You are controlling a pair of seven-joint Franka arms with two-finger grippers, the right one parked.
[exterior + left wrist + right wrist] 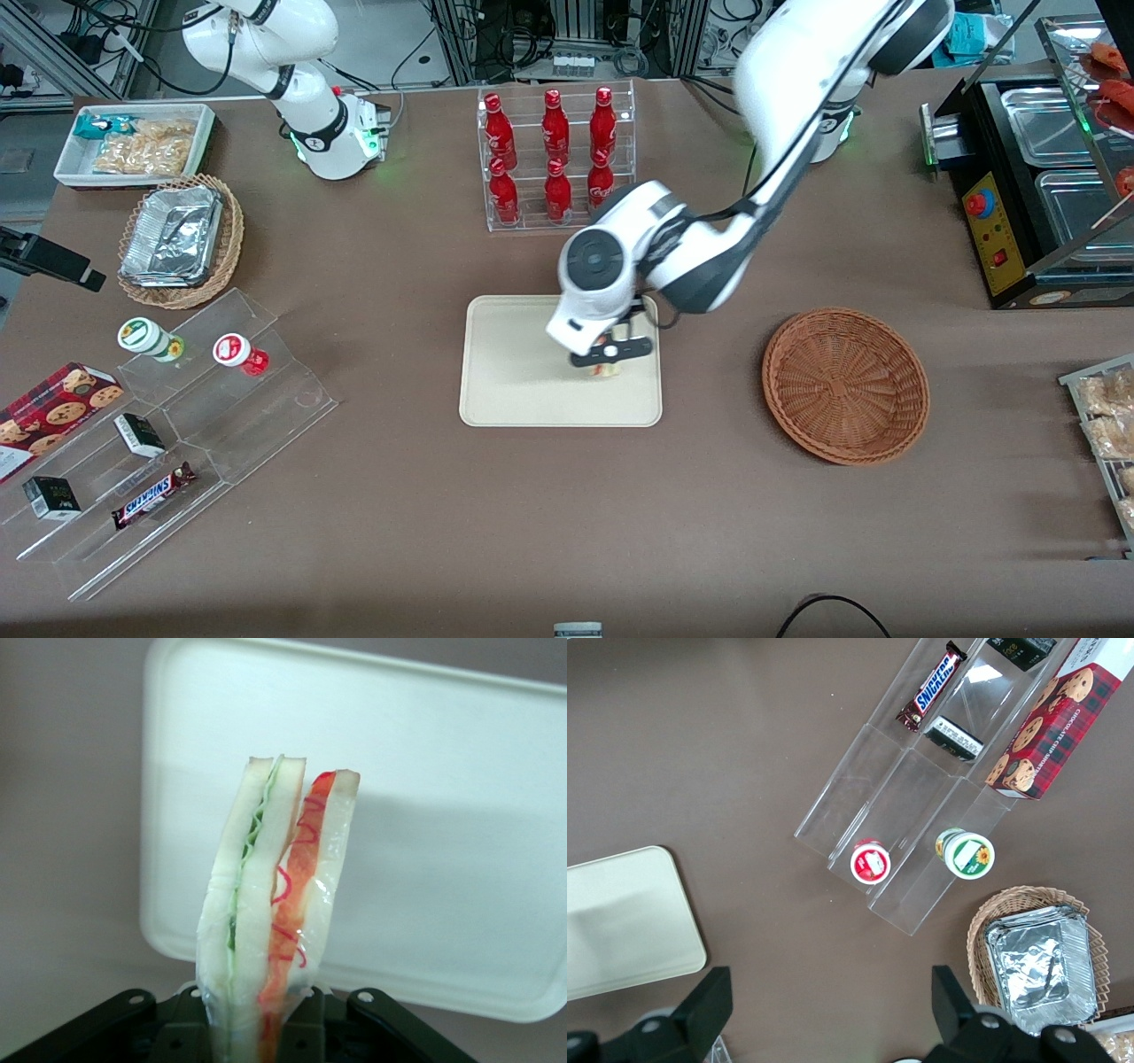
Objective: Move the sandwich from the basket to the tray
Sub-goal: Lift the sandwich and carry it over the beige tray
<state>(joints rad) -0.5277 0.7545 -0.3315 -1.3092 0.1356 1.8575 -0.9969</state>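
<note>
My gripper [609,357] hangs over the cream-beige tray [514,390], above the part of it nearest the working arm's end of the table. It is shut on the sandwich [275,904], a wrapped white-bread wedge with green and red filling edges, pinched between both fingers [186,1028]. From the front only a small bit of the sandwich [608,369] shows under the gripper. The tray [461,859] fills the background under the sandwich in the wrist view. The reddish-brown wicker basket [846,384] lies empty toward the working arm's end of the table.
A clear rack of red bottles [554,155] stands farther from the front camera than the tray. A foil-lined wicker basket [180,241], a white snack bin [133,144] and clear stepped shelves [168,443] with snacks lie toward the parked arm's end. A black appliance [1028,186] stands near the working arm.
</note>
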